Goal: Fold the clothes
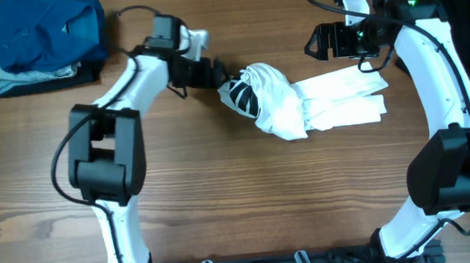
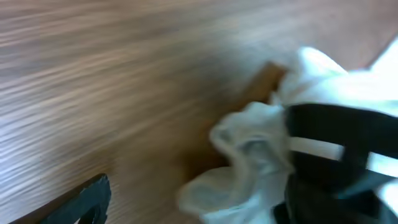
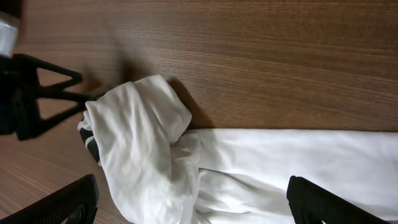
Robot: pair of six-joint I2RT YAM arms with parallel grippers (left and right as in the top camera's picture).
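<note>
A white shirt with black stripes (image 1: 300,101) lies mid-table, bunched into a lump at its left end and flatter toward the right. My left gripper (image 1: 216,74) is at the lump's left edge. In the blurred left wrist view its jaws (image 2: 199,211) look open, with the shirt's lump (image 2: 261,155) just ahead between them. My right gripper (image 1: 320,42) is open and empty, just beyond the shirt's far edge. In the right wrist view its fingers (image 3: 196,205) straddle the white cloth (image 3: 149,143). A black garment (image 1: 464,4) lies at the far right edge.
A stack of folded blue and grey clothes (image 1: 34,38) sits at the far left corner. The wooden table (image 1: 249,198) shows bare in front of the shirt. The left gripper also shows in the right wrist view (image 3: 43,93).
</note>
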